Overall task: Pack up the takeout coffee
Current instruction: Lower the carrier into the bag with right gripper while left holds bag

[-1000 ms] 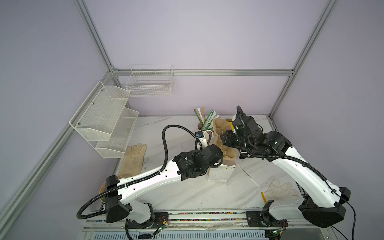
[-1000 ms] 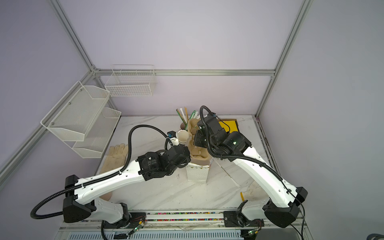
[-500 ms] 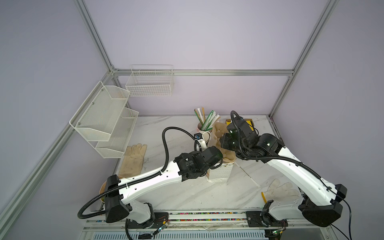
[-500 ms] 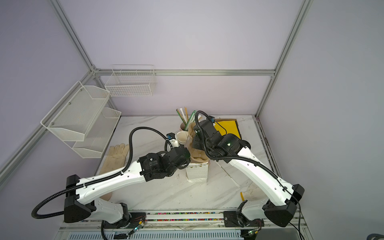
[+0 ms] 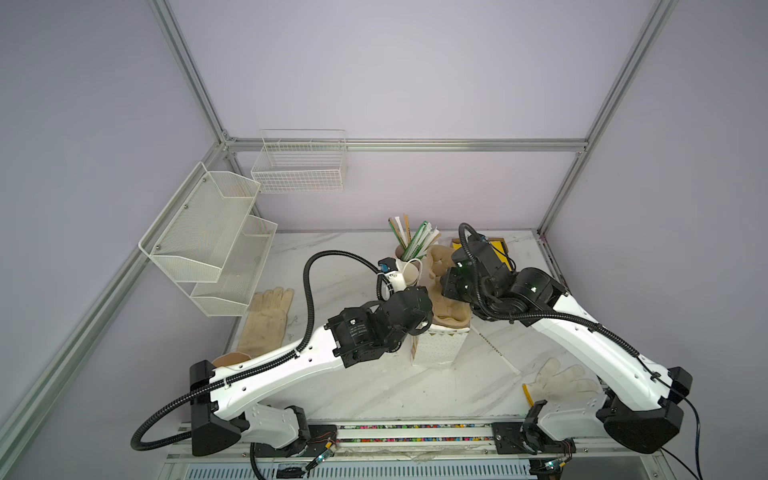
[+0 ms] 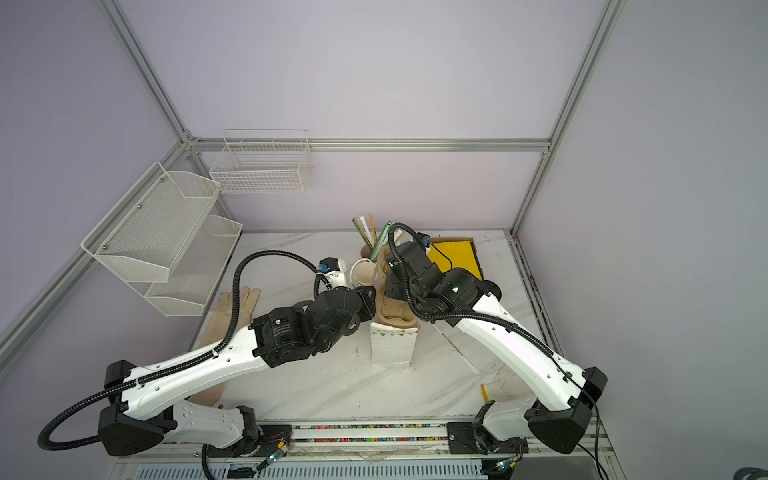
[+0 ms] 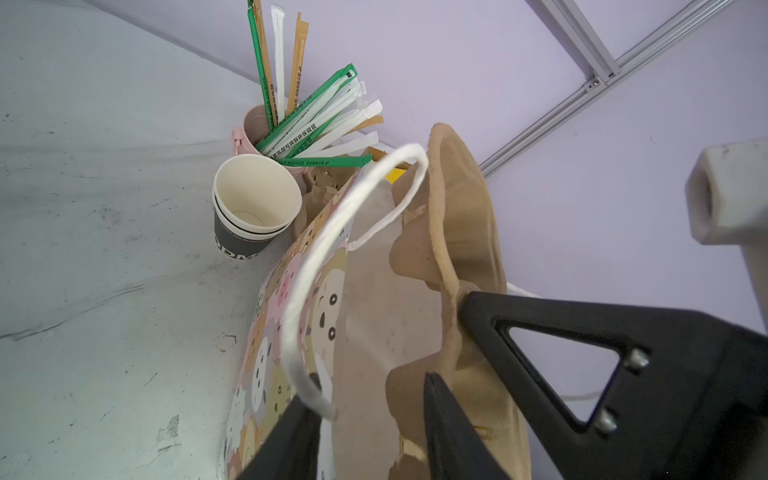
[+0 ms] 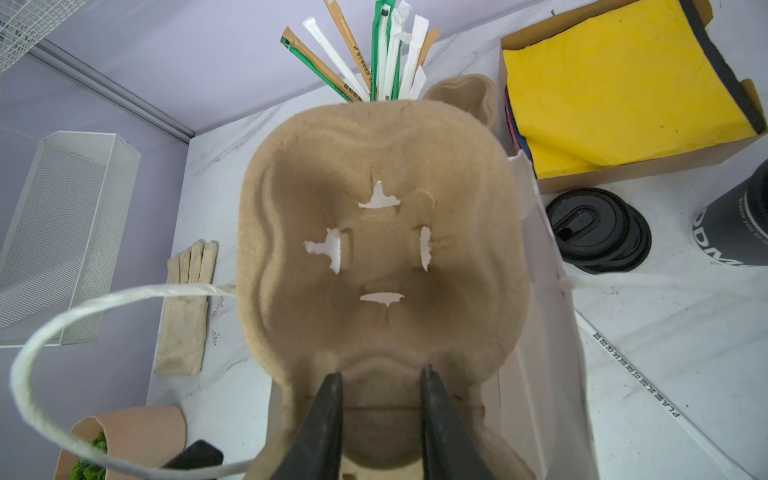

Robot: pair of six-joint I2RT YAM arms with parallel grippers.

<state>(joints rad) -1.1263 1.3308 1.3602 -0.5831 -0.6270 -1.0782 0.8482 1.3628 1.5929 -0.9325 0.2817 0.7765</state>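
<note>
Left fingers (image 7: 444, 428) newly apart, marble tabletop (image 7: 104, 208)

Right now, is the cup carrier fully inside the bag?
No, sticking out: only the lower end of the cup carrier is in the paper bag; most stands above its rim, held by the right gripper.

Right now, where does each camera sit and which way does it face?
Both top views: high at the front, looking down and back; left arm, right arm, table.
Left wrist: on the left arm, looking along the left tool at bag and stacked cups.
Right wrist: on the right arm, looking past the right tool into the carrier.
Shared: both wrist views show carrier and straws.
</note>
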